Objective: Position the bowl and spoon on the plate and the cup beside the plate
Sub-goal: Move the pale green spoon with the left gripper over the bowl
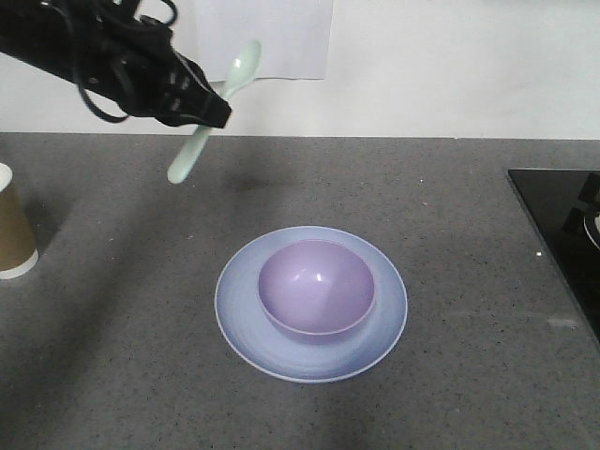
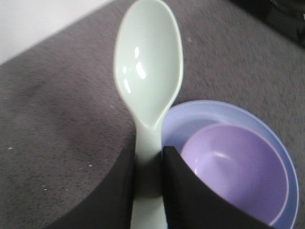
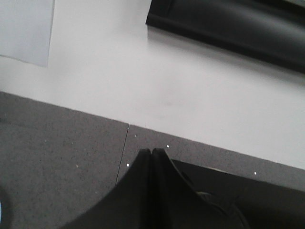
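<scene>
Left end effector [image 2: 148, 153], spoon [image 2: 148, 62] handle part-hidden

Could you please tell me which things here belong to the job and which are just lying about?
Job: spoon, held in the left gripper; bowl; plate; cup.
Lying about: black glossy panel; white sheet on the wall.

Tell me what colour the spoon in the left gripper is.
Pale mint green; the spoon shows best in the left wrist view.
</scene>
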### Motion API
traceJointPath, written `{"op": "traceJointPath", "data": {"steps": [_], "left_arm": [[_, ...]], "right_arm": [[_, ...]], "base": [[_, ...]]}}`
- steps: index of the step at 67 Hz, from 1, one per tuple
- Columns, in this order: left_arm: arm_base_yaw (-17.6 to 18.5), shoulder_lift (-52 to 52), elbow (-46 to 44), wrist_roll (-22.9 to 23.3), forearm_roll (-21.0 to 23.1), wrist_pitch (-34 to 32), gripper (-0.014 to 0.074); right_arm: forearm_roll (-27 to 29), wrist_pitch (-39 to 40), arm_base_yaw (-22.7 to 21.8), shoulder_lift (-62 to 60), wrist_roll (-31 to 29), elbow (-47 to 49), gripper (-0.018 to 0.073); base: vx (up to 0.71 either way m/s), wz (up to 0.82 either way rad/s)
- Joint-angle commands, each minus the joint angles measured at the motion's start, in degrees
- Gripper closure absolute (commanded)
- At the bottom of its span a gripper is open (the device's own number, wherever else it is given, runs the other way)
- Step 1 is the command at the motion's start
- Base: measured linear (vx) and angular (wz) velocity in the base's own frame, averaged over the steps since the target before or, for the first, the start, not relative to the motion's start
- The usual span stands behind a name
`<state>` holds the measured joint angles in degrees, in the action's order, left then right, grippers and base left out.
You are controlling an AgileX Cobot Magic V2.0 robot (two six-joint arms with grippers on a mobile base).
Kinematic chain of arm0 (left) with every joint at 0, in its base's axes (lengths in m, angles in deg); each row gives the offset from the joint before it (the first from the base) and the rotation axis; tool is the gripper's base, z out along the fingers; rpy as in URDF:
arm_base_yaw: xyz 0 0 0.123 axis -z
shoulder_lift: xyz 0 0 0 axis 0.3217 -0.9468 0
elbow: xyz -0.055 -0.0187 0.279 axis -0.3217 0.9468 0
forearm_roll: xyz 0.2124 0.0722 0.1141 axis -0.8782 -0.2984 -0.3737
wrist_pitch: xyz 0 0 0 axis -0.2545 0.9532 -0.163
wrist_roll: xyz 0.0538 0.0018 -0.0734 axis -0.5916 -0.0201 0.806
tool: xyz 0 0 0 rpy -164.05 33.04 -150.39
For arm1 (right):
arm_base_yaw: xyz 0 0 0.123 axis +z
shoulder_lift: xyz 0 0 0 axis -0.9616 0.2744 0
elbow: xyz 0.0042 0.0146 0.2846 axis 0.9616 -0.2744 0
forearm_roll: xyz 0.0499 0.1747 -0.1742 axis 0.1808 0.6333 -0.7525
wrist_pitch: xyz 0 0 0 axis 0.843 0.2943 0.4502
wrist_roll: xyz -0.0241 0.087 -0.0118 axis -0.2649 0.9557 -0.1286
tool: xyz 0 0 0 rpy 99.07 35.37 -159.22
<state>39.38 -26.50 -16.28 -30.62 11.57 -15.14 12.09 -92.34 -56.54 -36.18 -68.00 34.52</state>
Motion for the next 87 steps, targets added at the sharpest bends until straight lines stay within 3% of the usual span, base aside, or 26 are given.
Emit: {"op": "traceJointPath", "data": {"steps": [1,16,27,53,87], "left_arm": [[3.67,-0.97,-4.49,0.14,-3.18,1.70,0.0603],[10.48,-5.99,-5.67,0.14,-8.14,2.54,0.0603],[13.39,-9.42,-5.67,0.91,-10.59,3.45,0.0603],[13.96,-13.78,-5.67,2.28,-11.95,9.88,0.0596],[14.47,-13.28,-3.67,5.05,-11.90,9.88,0.0593]], "right_arm": [[-1.85,0.71,-0.13,-0.75,-0.06,-0.85,0.0565],[-1.84,2.25,-0.13,-2.01,0.01,-5.22,0.0565],[-1.69,4.31,-0.08,-2.80,0.32,-6.96,0.0565],[-1.81,6.18,0.04,-2.80,2.26,-7.55,0.0565],[-1.81,6.19,0.04,-2.80,2.26,-7.55,0.0565]], "base": [[0.00,0.00],[0.00,0.00],[0.00,0.00],[0.00,0.00],[0.00,0.00]]}}
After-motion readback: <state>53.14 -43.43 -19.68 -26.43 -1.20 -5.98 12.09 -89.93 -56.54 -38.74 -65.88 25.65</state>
